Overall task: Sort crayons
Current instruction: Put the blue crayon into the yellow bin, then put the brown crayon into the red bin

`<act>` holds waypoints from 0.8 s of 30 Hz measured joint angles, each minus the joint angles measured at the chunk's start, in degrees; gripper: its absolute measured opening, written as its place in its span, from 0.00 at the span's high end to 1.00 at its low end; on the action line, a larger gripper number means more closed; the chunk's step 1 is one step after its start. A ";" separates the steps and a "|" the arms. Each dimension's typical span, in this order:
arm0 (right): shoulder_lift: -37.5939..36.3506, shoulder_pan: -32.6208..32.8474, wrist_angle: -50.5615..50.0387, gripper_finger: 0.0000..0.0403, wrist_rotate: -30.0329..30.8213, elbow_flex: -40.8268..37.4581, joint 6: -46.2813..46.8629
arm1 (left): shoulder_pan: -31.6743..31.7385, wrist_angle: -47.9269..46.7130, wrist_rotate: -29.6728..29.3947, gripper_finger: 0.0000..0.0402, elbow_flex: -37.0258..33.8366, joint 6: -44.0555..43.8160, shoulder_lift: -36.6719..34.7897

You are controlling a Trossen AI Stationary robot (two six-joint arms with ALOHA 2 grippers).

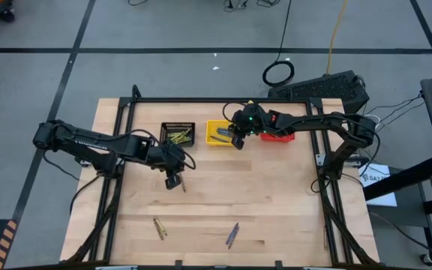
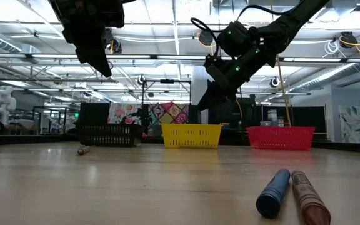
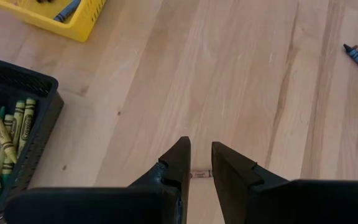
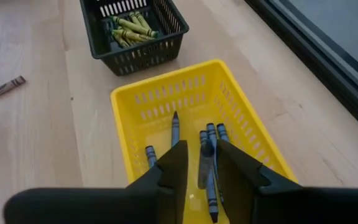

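Observation:
My right gripper (image 4: 201,152) hangs open over the yellow basket (image 4: 166,84), which holds several blue crayons (image 4: 175,127). One blue crayon (image 4: 202,167) shows in the gap between its fingers. My left gripper (image 3: 199,149) stands open, well above the table, over a brownish-red crayon (image 3: 201,174) lying flat on the wood. The black basket (image 1: 177,133) holds olive-yellow crayons (image 3: 5,137). Near the front edge an olive crayon (image 1: 158,227) lies flat, and to its right a blue crayon (image 2: 274,192) lies beside a brownish-red one (image 2: 308,197). My right gripper has the blue crayon (image 4: 202,180) standing lengthwise in the gap between its fingers, above the yellow basket's floor. The fingers slant down from the table's right. Space shows on either side of the crayon, and I cannot tell whether a finger touches it.
The red basket (image 1: 276,135) stands right of the yellow one along the far edge, under my right arm. Bare wood lies between the baskets and the loose crayons at the front.

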 joint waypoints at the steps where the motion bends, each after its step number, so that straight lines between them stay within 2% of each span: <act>1: 0.00 -0.02 0.02 0.81 0.00 0.00 -0.01 | 0.00 0.00 0.00 0.83 0.00 -0.05 0.00; 8: 0.00 -0.02 1.62 0.76 0.00 0.00 -0.01 | 0.00 0.02 0.02 0.83 0.00 -1.94 0.00; 24: 0.00 0.01 2.08 0.76 0.04 0.00 0.92 | 0.00 1.27 0.23 0.83 0.00 -1.39 0.33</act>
